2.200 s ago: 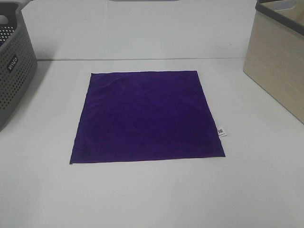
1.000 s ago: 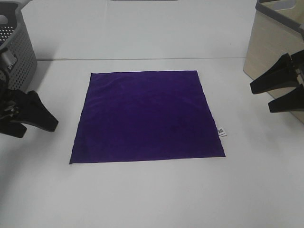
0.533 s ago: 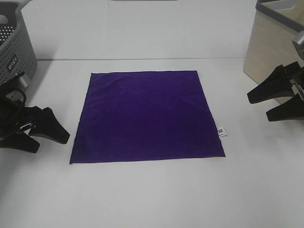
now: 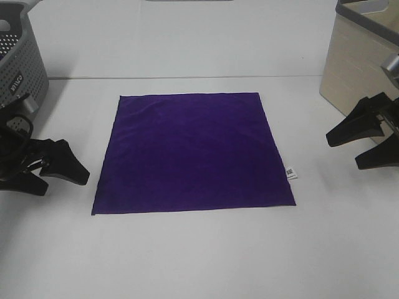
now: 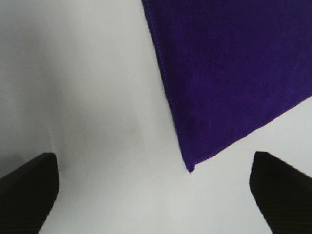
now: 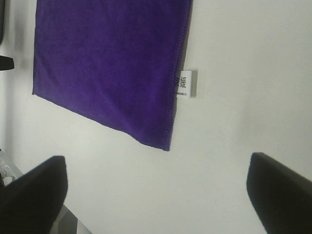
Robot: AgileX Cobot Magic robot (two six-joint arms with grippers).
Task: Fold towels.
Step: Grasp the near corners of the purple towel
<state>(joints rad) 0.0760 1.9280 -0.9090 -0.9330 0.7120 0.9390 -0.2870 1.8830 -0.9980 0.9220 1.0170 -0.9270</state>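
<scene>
You are looking at a deep purple, soft, square towel (image 4: 193,152) that is lying spread flat in the middle of the white desk (image 4: 199,255), unfolded, with a small white tag (image 4: 290,173) sticking out from its right edge near the front corner.

Your left tool (image 4: 67,185) is hanging just beside the towel's left edge, close to the front-left corner but apart from the cloth. Its two black fingers (image 5: 29,187) are standing wide apart, gripping nothing. In the left wrist view the towel's corner is showing between them, with bare desk around it. Whether the fingers are resting on the desk or hovering just over it, you cannot tell.

Your right tool (image 4: 341,152) is sitting well off to the right of the towel, clear of the cloth, with its black fingers (image 6: 280,195) also spread wide and nothing between them. In the right wrist view the tagged edge and the front-right corner of the towel are lying ahead of the open jaws, untouched.

A grey perforated plastic basket (image 4: 19,75) is standing at the far left behind the left tool, and a beige box-shaped basket with a dark rim (image 4: 361,87) is standing at the far right behind the right tool
</scene>
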